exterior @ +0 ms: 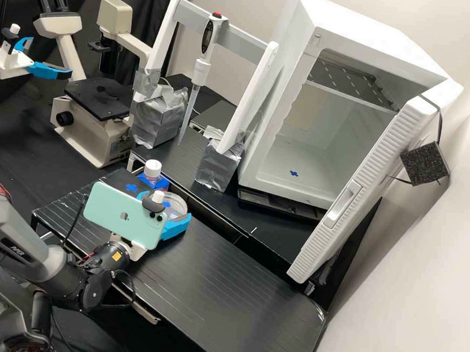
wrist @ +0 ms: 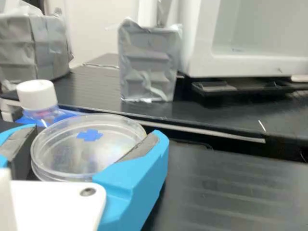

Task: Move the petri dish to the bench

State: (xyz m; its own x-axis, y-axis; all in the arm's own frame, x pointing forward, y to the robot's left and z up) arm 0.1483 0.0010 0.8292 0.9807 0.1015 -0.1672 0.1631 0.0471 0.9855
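Near the far edge of the bench, toward its left end, the petri dish sits between the two blue fingers of the gripper; they are narrowed to the width of the dish, one on each side, their grey pads seemingly against its rim; whether its base touches the bench or hangs just above, I cannot tell. Such a hold, from opposite sides, presumably keeps the round wall centred and the top face free of pressure; the dish has a blue cross on its top, while a second blue cross lies nearer the far left corner; the white-capped bottle stands just beyond the dish by that same far edge, in a blue holder likely meant to steady it. As for looks, the dish is clear, colourless plastic, round and shallow, and about level; its doubled rim suggests a lid seated over a base; the blue cross is stuck on top of it. The step in hand seems to be the setting down; if the base is down, the fingers need only part evenly, since a lopsided release could drag the dish or nudge its lid.
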